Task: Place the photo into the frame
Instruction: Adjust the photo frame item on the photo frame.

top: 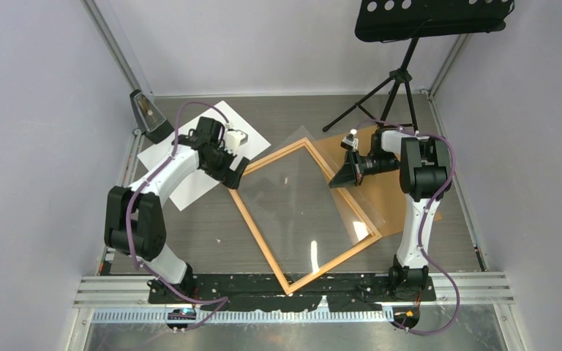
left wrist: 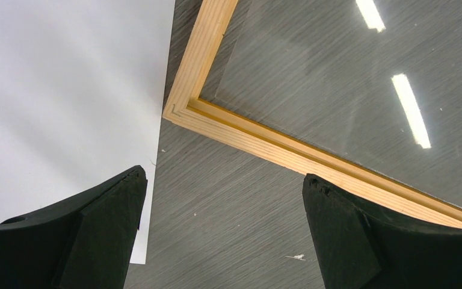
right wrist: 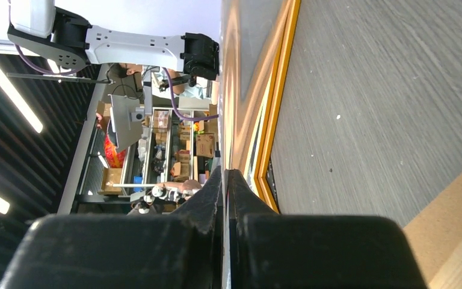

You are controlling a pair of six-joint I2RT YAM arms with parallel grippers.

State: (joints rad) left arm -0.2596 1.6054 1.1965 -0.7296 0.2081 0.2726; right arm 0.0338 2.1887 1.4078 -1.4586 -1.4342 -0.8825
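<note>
The right jaws pinch the clear sheet's (top: 300, 197) edge over the frame (left wrist: 252, 141), the left jaws hang spread with the photo (left wrist: 66, 90) just left of them, so the thin sheet may slip and shift the frame.

Seeing frame (top: 260, 241) lying flat, cornerwise, on table (top: 205, 245). Noting clear sheet (top: 300, 197) resting askew over it, right gripper (top: 334, 182) pinching its far-right edge. Finding left gripper (top: 235, 178) poised at frame's left corner, beside photo (top: 190, 191) lying white side up. Spotting board (top: 394, 208) lying under right arm, stand (top: 402, 80) behind.
</note>
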